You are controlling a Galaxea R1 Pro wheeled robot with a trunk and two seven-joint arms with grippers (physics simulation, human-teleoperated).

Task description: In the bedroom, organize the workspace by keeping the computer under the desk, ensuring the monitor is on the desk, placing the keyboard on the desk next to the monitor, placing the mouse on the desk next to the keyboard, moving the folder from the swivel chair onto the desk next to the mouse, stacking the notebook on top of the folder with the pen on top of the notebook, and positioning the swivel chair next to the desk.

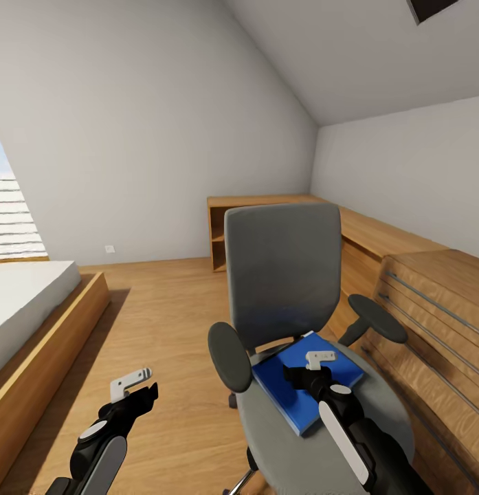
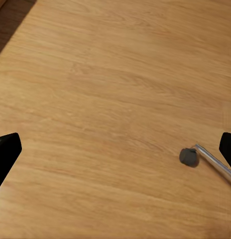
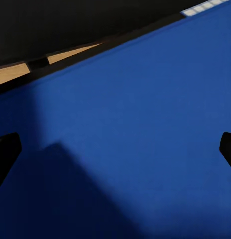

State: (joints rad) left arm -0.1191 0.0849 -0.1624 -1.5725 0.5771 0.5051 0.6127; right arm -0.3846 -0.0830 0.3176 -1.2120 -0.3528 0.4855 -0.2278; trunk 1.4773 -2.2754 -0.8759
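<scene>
Folder (image 1: 301,385): blue, lying flat on the swivel chair (image 1: 284,275) seat, against the backrest. Chair stands on wood floor (image 1: 163,309) between bed (image 1: 33,309) and low wooden shelf unit (image 1: 404,275). Right gripper (image 1: 309,375) directly over folder, fingers spread, holding nothing. Left gripper (image 1: 139,388) spread, empty, above floor near a chair caster (image 2: 189,157).

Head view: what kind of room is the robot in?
Most likely an attic bedroom. A bed in a wooden frame sits at the left, the grey ceiling slopes at the right, and a grey swivel chair with a blue folder on its seat stands on the wood floor.
</scene>
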